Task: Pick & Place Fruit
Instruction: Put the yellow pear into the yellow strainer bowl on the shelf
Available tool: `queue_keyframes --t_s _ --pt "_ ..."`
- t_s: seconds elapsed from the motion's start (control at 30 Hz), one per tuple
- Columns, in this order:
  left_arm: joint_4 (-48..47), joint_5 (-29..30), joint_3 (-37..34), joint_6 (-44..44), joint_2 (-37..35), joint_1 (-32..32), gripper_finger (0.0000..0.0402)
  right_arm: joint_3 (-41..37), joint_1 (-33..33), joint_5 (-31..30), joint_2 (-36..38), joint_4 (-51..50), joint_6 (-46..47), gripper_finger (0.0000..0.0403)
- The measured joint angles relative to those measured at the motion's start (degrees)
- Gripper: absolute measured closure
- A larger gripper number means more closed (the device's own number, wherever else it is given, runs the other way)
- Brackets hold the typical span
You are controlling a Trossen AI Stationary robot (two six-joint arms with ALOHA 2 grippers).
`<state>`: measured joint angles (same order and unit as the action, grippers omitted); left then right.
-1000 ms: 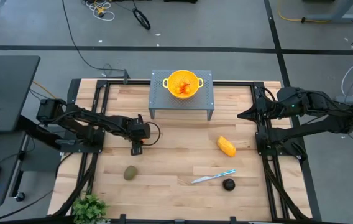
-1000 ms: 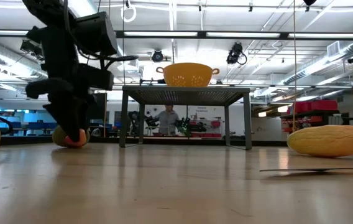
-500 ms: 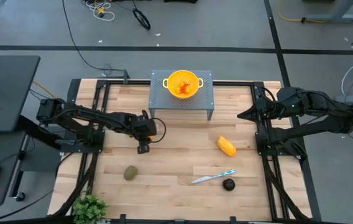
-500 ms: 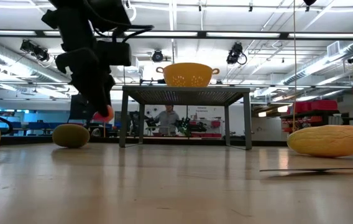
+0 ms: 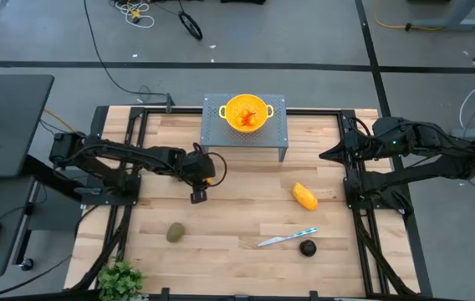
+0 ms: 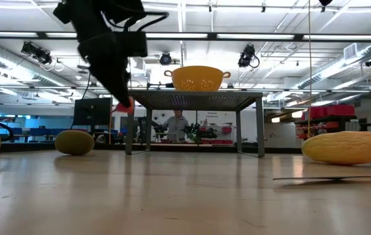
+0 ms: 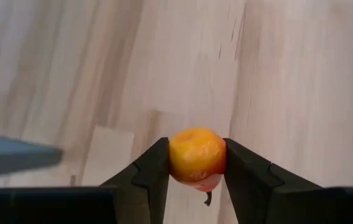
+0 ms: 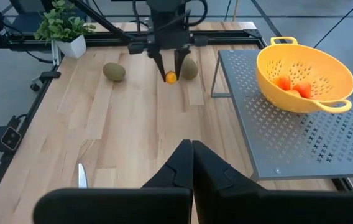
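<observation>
We see the left gripper (image 6: 124, 106) holding a small round orange-red fruit (image 7: 197, 155), its fingers (image 7: 148, 174) pinched narrowly against both sides. A second ago this fruit sat low at the tabletop beside an olive-brown oval fruit (image 6: 74, 141); it has since been lifted and carried toward the grey perforated metal stand (image 5: 244, 134). We judge the pick is done and the carry is underway.

On the stand sits the yellow perforated two-handled bowl (image 8: 332, 78), already holding a few orange-red pieces (image 8: 289, 86). The held fruit hangs just below the stand's top, near its front left corner, so we judge it must rise more to clear that edge and the bowl's rim.

The pale wooden tabletop (image 5: 237, 209) holds the first olive-brown oval beneath the arm. A second olive-brown oval (image 5: 175, 232), a yellow-orange oblong fruit (image 5: 305, 197), a dark round fruit (image 5: 307, 247) and a slim silver knife with pale blue handle (image 5: 286, 238) lie well apart from the path.

The right gripper (image 8: 192, 158) waits at the right edge, fingers pressed together, empty.
</observation>
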<state>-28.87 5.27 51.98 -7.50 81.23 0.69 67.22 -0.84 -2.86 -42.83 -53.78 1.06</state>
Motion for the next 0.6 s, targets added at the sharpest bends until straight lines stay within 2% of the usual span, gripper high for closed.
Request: queue_keyframes --t_s 0.37,0.6 --pt "-0.01 -0.21 8.62 3.59 0.0 2.66 0.0265 0.0 0.01 0.0 0.0 0.0 0.0 0.0402" --pt "-0.09 -0.25 10.47 4.91 0.0 4.28 0.0264 0.0 0.01 -0.02 0.0 -0.02 0.0 0.0402"
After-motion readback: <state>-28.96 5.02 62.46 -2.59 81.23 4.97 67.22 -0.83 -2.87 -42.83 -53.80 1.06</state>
